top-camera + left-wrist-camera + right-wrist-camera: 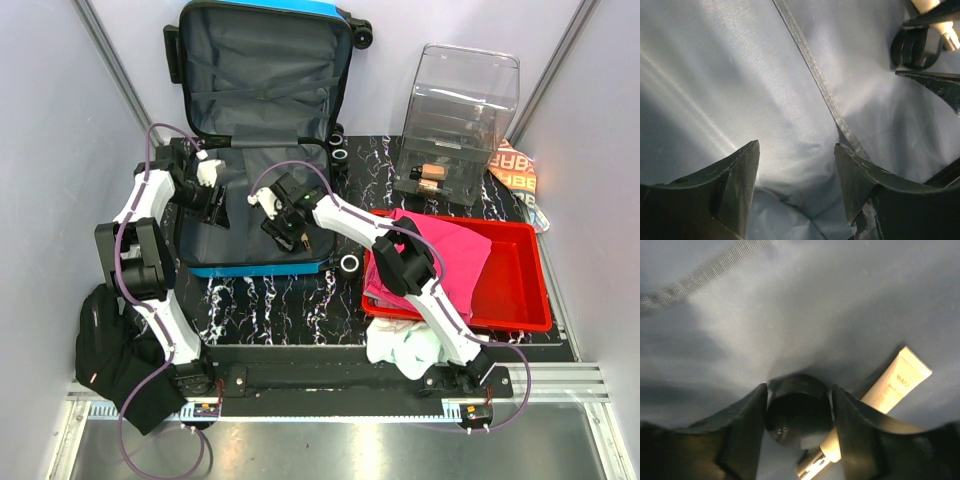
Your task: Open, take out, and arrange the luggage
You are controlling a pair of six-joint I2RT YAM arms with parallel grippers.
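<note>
The blue suitcase (262,267) lies open on the marble table, its lid upright and its dark grey lining (258,70) showing. My left gripper (214,204) is open and empty inside the base at the left, just above the lining (740,90) and a strap (815,75). My right gripper (287,226) is inside the base at the middle, with its jaws closing on either side of a small black round jar (799,416). A cream tube (894,382) lies right beside the jar. The jar (914,47) and the tube (936,14) also show in the left wrist view.
A red tray (520,300) holding pink cloth (445,250) sits right of the suitcase. A clear plastic box (458,115) stands at the back right. White cloth (405,345) lies at the front by the right arm. A black garment (110,350) hangs off the left front.
</note>
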